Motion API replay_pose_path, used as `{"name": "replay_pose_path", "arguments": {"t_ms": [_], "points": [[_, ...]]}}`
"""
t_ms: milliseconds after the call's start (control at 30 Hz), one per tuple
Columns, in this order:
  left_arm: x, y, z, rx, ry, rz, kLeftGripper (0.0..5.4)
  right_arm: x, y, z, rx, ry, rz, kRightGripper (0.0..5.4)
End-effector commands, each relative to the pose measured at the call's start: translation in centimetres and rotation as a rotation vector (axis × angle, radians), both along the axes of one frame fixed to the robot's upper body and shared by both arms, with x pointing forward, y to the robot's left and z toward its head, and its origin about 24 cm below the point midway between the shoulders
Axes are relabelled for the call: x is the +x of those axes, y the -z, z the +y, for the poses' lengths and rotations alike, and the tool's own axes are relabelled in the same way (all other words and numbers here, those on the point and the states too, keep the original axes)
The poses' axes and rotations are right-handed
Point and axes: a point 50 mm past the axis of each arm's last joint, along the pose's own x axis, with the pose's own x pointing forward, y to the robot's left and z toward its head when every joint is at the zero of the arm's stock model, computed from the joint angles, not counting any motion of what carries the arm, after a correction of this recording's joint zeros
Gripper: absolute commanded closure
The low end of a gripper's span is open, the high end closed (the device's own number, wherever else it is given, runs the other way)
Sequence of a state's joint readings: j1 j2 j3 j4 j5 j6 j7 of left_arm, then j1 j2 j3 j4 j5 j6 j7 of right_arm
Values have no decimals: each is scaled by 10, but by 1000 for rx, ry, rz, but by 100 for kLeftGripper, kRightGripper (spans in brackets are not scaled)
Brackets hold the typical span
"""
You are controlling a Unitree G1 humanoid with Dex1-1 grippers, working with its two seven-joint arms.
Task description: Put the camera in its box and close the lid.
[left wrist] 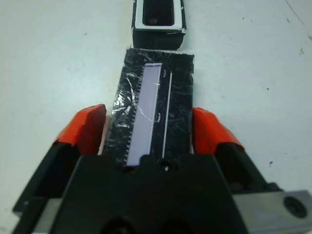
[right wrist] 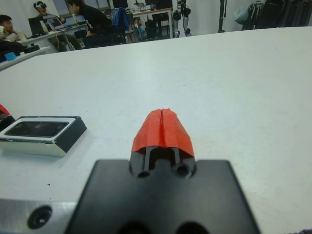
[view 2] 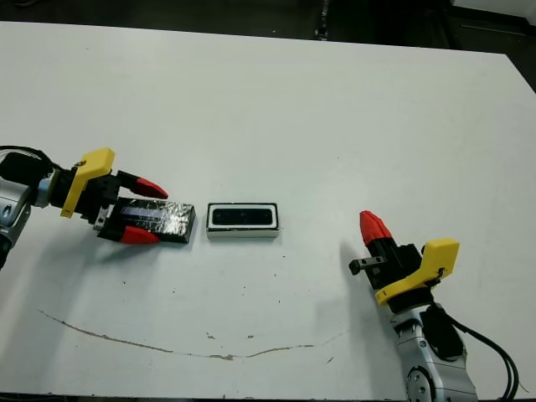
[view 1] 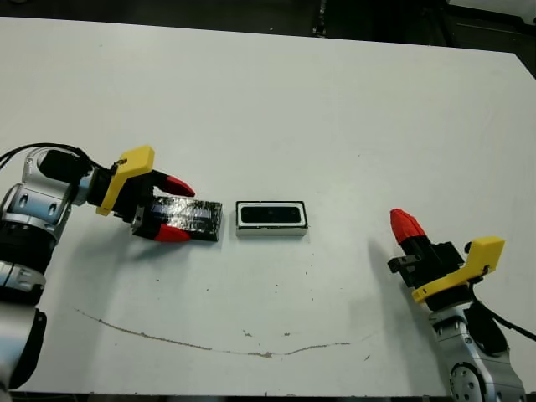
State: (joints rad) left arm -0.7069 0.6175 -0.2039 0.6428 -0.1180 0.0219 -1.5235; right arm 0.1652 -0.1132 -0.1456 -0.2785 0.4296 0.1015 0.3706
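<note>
White and mostly bare, the surface (view 1: 335, 109) carries the box (view 1: 270, 219) near its middle, with the camera (view 1: 270, 215) lying flat inside it, dark face up, framed by the thick white rim. Just left of the box, apart from it by a narrow gap, the lid (view 1: 188, 219) lies flat with its wrinkled, shiny black top and pale strip facing up. The left gripper (view 1: 174, 210) straddles the lid's left end, one red fingertip on the far edge and one on the near edge; the wrist view shows the pads flanking the lid's long sides closely. The right gripper (view 1: 404, 224) sits well to the right, well back from the front edge, its red fingertips pressed together and holding nothing.
</note>
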Motion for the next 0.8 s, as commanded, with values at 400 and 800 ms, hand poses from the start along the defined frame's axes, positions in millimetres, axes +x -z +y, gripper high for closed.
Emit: {"name": "replay_pose_path", "arguments": {"t_ms": [400, 800], "points": [[-1, 11, 9, -79, -43, 64, 224, -1, 4, -4, 5, 2, 37, 540], [0, 13, 6, -321, -238, 97, 224, -1, 5, -4, 4, 4, 42, 540]]}}
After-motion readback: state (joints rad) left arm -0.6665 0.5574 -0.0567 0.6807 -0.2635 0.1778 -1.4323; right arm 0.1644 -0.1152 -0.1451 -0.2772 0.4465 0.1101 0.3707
